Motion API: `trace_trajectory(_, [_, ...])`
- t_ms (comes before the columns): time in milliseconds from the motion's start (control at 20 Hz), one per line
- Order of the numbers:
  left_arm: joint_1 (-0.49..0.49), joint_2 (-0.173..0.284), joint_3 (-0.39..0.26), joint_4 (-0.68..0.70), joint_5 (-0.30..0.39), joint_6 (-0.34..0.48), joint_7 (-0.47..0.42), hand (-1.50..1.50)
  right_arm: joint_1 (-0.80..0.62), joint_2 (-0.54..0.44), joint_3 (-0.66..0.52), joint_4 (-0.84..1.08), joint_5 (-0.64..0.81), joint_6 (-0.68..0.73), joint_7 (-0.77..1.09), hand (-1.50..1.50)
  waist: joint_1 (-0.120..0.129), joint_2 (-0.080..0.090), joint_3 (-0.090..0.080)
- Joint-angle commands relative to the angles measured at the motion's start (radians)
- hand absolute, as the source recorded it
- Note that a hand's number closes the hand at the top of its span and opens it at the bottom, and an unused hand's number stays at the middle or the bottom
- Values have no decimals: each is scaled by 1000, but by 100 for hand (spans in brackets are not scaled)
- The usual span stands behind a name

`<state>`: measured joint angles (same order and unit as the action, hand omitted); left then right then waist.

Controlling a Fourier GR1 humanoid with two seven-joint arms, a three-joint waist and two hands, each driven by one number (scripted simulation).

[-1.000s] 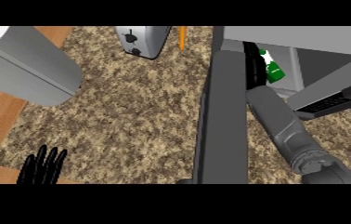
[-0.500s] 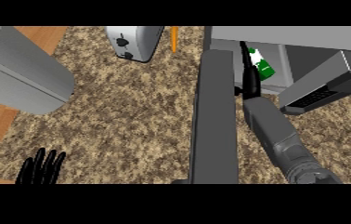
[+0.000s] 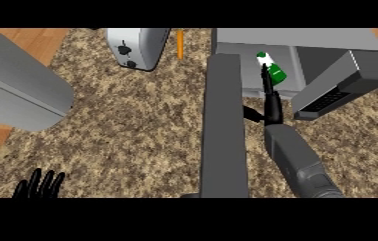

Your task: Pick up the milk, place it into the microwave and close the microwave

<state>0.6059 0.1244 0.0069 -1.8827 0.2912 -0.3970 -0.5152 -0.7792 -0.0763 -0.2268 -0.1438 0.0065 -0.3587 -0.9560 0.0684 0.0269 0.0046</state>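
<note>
The surface is a speckled brown-and-cream stone top that fills most of the head view, with a strip of orange wood showing at the upper left corner. A silver toaster stands on it near the top edge, and a thin orange stick lies just to its right. A large grey block sits at the left edge.

The microwave is at the upper right, its cavity open. Its door swings out toward the viewer and shows as a long dark grey slab running down the middle. A grey panel with black slots stands beside the cavity at the right.

The milk, a white and green carton, is inside the microwave opening. The right hand reaches in with fingers stretched long up against the carton; whether they hold it cannot be told. The left hand rests at the lower left edge, fingers straight and pointing up.
</note>
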Motion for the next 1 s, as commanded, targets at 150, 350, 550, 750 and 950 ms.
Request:
trace_trajectory(150, [-27, -3, 8, 37, -14, 13, 31, -150, 120, 42, -4, -14, -4, 92, -171, -150, -38, -14, -2])
trace_trajectory(350, [3, -13, -25, 18, -56, 6, 25, -150, 148, 15, 8, -29, -3, 222, -144, -150, -47, -20, -3])
trace_trajectory(550, [61, 11, -44, -60, -69, -25, 50, -150, 224, 32, 51, -72, 22, 259, -134, -150, -58, -27, -4])
trace_trajectory(750, [-23, 0, -38, 23, -87, -8, 69, -150, 343, -21, 53, -135, 10, 306, -193, -150, -66, -27, -4])
trace_trajectory(950, [-33, -72, -148, 80, -185, 18, 36, -150, 413, -58, 54, -224, -9, 327, -147, -150, -77, -31, -6])
